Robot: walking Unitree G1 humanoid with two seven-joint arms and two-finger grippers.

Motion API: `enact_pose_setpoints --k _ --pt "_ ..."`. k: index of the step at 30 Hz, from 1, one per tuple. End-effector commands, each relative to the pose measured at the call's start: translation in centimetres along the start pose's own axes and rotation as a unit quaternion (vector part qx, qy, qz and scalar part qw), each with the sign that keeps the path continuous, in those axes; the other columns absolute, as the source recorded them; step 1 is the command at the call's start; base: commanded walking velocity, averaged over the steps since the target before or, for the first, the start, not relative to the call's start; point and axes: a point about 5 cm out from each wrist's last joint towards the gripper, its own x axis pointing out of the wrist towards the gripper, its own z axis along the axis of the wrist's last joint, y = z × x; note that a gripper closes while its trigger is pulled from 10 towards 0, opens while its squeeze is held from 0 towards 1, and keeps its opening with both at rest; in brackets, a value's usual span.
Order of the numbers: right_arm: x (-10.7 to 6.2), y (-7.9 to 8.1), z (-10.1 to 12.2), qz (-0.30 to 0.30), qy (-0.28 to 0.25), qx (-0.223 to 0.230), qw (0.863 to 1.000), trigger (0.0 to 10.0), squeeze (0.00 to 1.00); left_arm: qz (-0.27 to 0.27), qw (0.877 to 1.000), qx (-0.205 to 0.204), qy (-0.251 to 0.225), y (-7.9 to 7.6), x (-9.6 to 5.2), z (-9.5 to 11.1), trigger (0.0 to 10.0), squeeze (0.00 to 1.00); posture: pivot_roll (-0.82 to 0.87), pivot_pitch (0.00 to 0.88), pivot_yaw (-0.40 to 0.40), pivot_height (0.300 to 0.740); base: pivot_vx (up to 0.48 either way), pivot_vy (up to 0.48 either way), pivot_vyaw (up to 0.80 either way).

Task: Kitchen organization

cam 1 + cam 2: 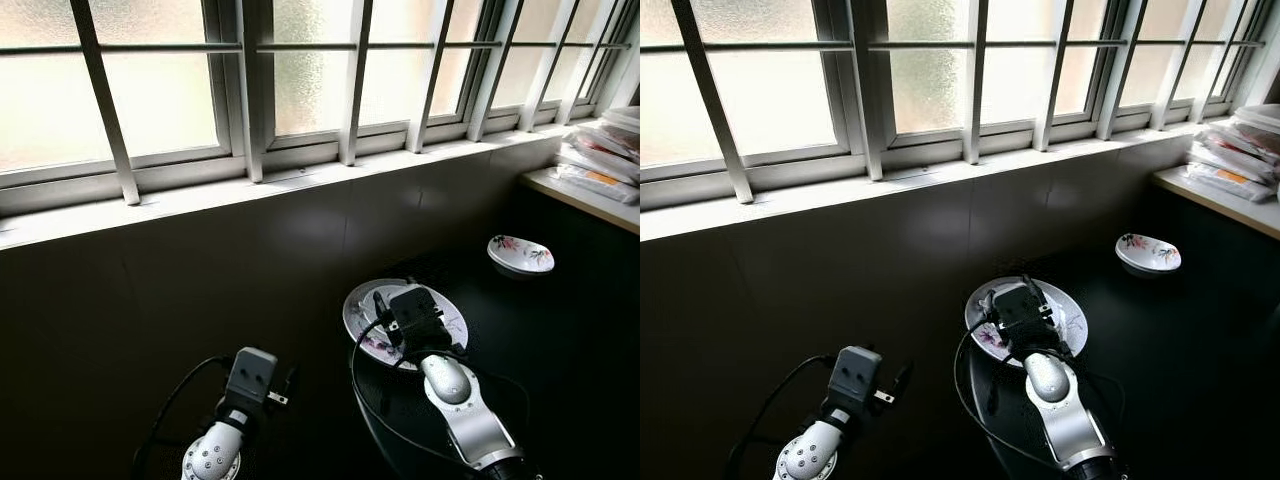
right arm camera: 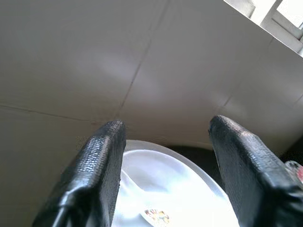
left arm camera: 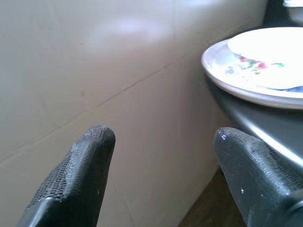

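A white plate (image 1: 452, 322) with a floral print lies at the left end of a dark countertop (image 1: 560, 330), close to the tiled wall. My right gripper (image 2: 165, 127) hovers open just above the plate's (image 2: 165, 189) wall-side rim, with nothing between its fingers (image 2: 102, 161). My left gripper (image 3: 163, 137) is open and empty, lower and to the left of the counter's end, facing the wall. The plate (image 3: 251, 71) is off to one side of it, beyond its fingers (image 3: 87, 156). A small floral bowl (image 1: 520, 253) sits further right on the counter.
A dark tiled wall (image 1: 200, 280) rises to a white window sill (image 1: 300, 180) with barred frosted windows. At the far right, a light shelf (image 1: 585, 197) carries a stack of packets and dishes (image 1: 605, 150). Black cables loop beside both arms.
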Motion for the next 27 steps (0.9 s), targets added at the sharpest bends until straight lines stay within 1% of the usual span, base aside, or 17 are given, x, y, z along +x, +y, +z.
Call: enact_pose_setpoints --k 1,5,9,10,12,13,15,17,19,23,24,25,27 --pt "0.3 0.2 0.6 0.005 -0.009 0.007 1.0 10.0 0.0 0.004 1.0 0.002 -0.001 0.3 0.0 0.0 10.0 0.0 -0.04 0.0 -0.043 0.736 0.0 0.0 0.0" --pt "0.3 -0.5 0.3 -0.006 0.004 0.002 1.0 10.0 0.0 -0.001 1.0 0.002 -0.001 0.2 0.0 0.0 10.0 0.0 -0.04 0.0 -0.045 0.736 0.0 0.0 0.0" --pt "0.4 -1.4 0.1 -0.016 0.018 0.017 1.0 10.0 0.0 -0.007 1.0 0.003 0.0 0.0 0.0 0.0 10.0 0.0 -0.04 0.0 -0.046 0.736 0.0 0.0 0.0" --pt "0.5 -2.2 -0.2 -0.024 0.034 -0.002 0.999 10.0 0.0 -0.007 1.0 0.002 0.0 0.0 0.0 0.0 10.0 0.0 -0.04 0.0 -0.046 0.736 0.0 0.0 0.0" --pt "0.5 -2.4 -0.2 -0.027 0.038 -0.008 0.999 10.0 0.0 -0.007 1.0 0.002 0.0 0.0 0.0 0.0 10.0 0.0 -0.04 0.0 -0.046 0.736 0.0 0.0 0.0" --pt "0.7 -2.9 -0.8 -0.024 0.062 -0.031 0.997 10.0 0.0 -0.009 1.0 0.001 0.001 0.0 0.0 -0.1 10.0 0.0 -0.04 0.0 -0.047 0.736 0.0 0.0 0.0" --pt "0.7 -3.2 -1.3 -0.013 0.083 -0.034 0.996 10.0 0.0 -0.01 1.0 0.001 0.002 0.0 0.0 -0.1 10.0 0.0 -0.04 0.0 -0.047 0.736 0.0 0.0 0.0" --pt "0.8 -3.4 -1.5 0.006 0.09 -0.038 0.995 10.0 0.0 -0.011 1.0 0.0 0.003 0.0 0.1 -0.1 10.0 0.0 -0.05 0.0 -0.045 0.736 0.0 0.0 0.0" --pt "0.9 -3.5 -1.8 0.023 0.098 -0.055 0.993 10.0 0.0 -0.012 1.0 0.0 0.003 0.0 0.1 -0.1 10.0 0.0 -0.05 0.0 -0.045 0.736 0.0 0.0 0.0" --pt "0.9 -4.0 -2.3 0.032 0.113 -0.072 0.99 10.0 0.0 -0.013 1.0 0.0 0.003 0.0 0.2 -0.1 10.0 0.0 -0.04 0.0 -0.047 0.736 0.0 0.0 0.0" --pt "1.1 -4.8 -2.7 0.04 0.127 -0.082 0.988 10.0 0.0 -0.014 1.0 0.0 0.003 0.0 0.2 -0.1 10.0 0.0 -0.04 0.0 -0.047 0.736 0.0 0.0 0.0" --pt "1.3 -5.4 -3.0 0.048 0.143 -0.083 0.985 10.0 0.0 -0.014 1.0 -0.001 0.003 -0.1 0.2 -0.1 10.0 0.0 -0.04 0.0 -0.047 0.736 0.0 0.0 0.0" --pt "1.5 -6.1 -3.0 0.048 0.149 -0.082 0.984 10.0 0.0 -0.014 1.0 -0.001 0.003 0.0 0.3 -0.1 10.0 0.0 -0.04 0.0 -0.047 0.736 0.0 0.0 0.0"
